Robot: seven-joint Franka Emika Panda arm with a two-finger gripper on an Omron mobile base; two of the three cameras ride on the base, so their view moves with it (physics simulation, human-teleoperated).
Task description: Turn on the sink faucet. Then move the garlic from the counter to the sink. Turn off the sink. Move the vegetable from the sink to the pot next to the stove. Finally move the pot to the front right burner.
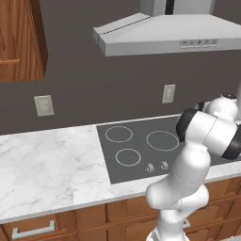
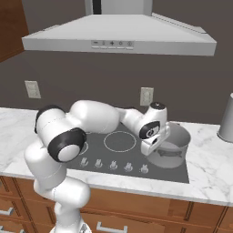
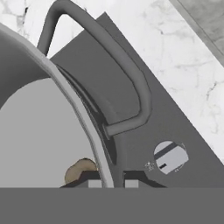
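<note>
A white marble counter (image 1: 47, 164) runs over brown wooden cabinets, with a grey range hood (image 2: 118, 38) above it. Set into the counter is the stove (image 1: 136, 148), a flat dark grey glass cooktop with thin white rings and small knobs along its front edge (2 in the left base view, 5 in the right base view). The white robot arm (image 2: 86, 123) reaches across it to the pot (image 2: 175, 145), which stands on the front right part of the cooktop, near the glass's right edge. The gripper (image 3: 110, 183) has its 2 fingertips clamped on the pot's rim, 1 inside and 1 outside, next to a curved side handle (image 3: 131, 83). A small brownish vegetable, presumably the garlic (image 3: 81, 169), lies inside the pot.
</note>
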